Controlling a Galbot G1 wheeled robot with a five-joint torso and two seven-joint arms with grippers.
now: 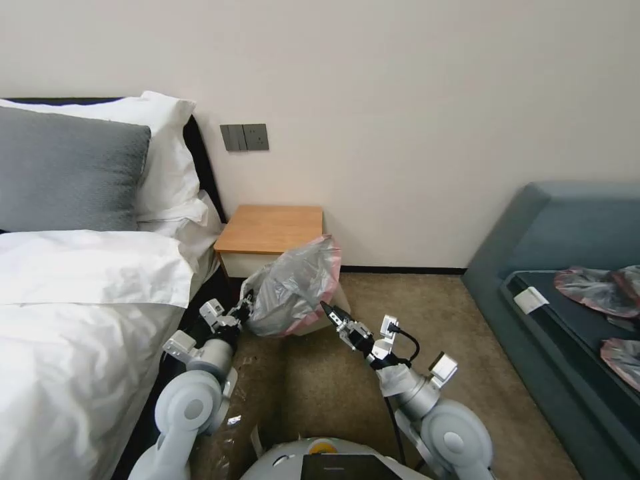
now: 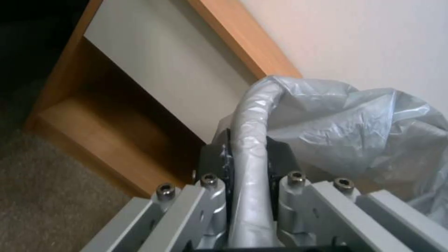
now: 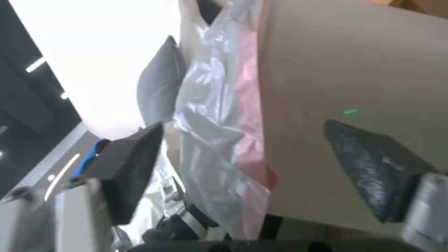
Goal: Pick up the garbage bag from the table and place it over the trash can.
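one garbage bag [image 1: 293, 283] pinched by left gripper [image 2: 250, 164], right gripper [image 3: 243, 168] spread wide, empty

The garbage bag [image 1: 293, 283] is thin crinkled plastic, translucent grey and glossy, with a pink-red edge. The trash can [image 3: 355, 87] under it is smooth matt cream plastic. The worktop [image 1: 272, 228] is light wood with a satin finish; its drawer front looks matt white. The left gripper [image 2: 247, 164] has brushed grey metal links with steel screws and black pads, seemingly rubber. The right gripper [image 3: 243, 164] has dark, finely textured pads. The carpet [image 1: 333, 387] is rough brown pile.
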